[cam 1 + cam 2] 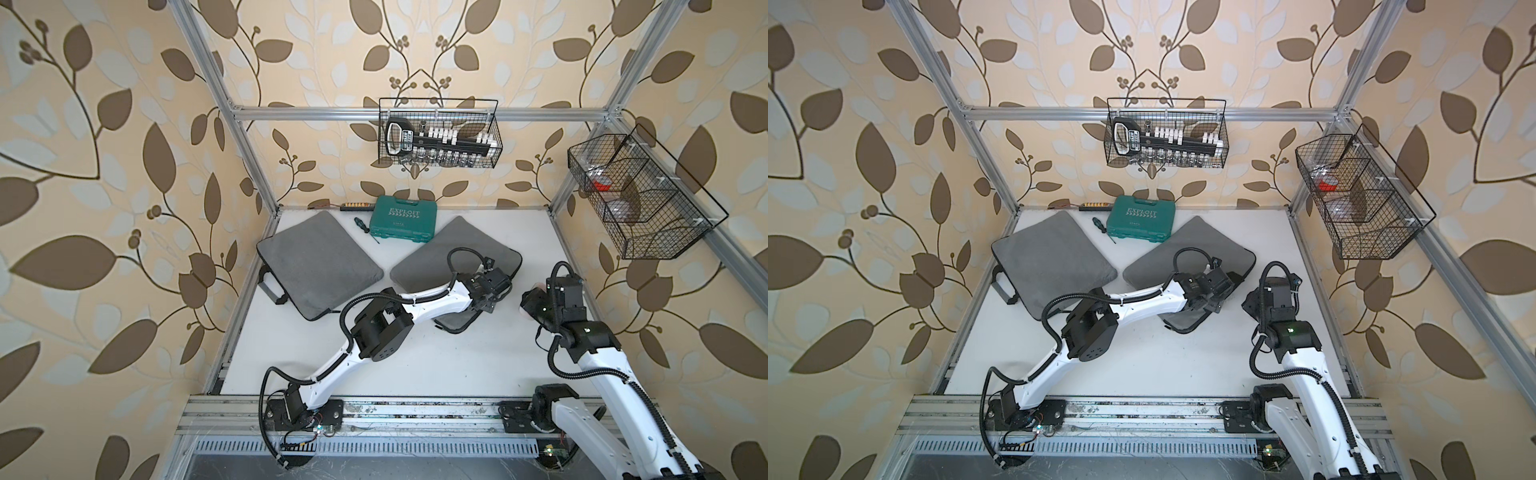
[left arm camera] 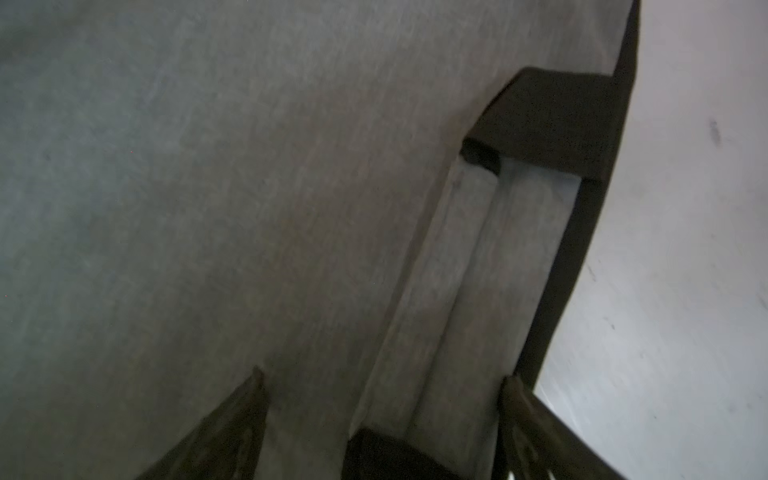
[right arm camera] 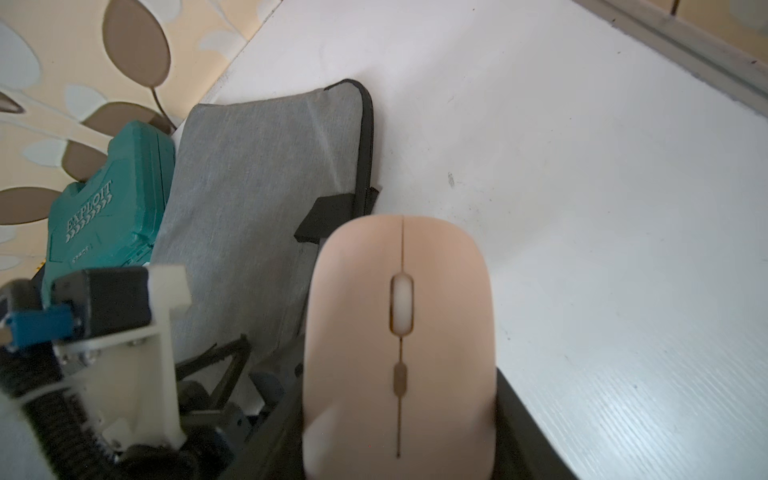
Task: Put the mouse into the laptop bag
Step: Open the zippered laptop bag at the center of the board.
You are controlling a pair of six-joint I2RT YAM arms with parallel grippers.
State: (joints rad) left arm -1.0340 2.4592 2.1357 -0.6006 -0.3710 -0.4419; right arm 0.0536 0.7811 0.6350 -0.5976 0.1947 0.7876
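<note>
Step in hand: getting the bag open while the mouse waits. The right claw point(image 3: 397, 409) pinches the pale pink wireless mouse point(image 3: 399, 291) by its sides, off the white desk point(image 1: 415, 361) and just right of the target bag's near right edge. The mouse is not in the bag yet. The target looks like the right-hand grey fabric laptop bag with black zip trim point(image 1: 436, 253), since both arms work at its near right end. A second grey fabric laptop bag point(image 1: 316, 262) lies to the left, apart from both arms. The left claw point(image 2: 382, 378) is down on the right-hand bag's near edge, its fingers point(image 2: 249, 415) spread to either side of the grey carry strap with black ends point(image 2: 457, 270), and I see no clamp on it yet. Whether the zip mouth is open cannot be told, as the left arm covers that edge in both top views. Next move, my guess: the left claw needs a firm pinch on the strap or top layer and a lift to make a gap, then the right claw brings the mouse left into the gap and lets go. Risk: soft fabric slips or both layers lift together. The teal plastic tool case point(image 1: 403, 219) and a small black-handled screwdriver point(image 1: 365, 230) sit at the far side, out of the way.
</note>
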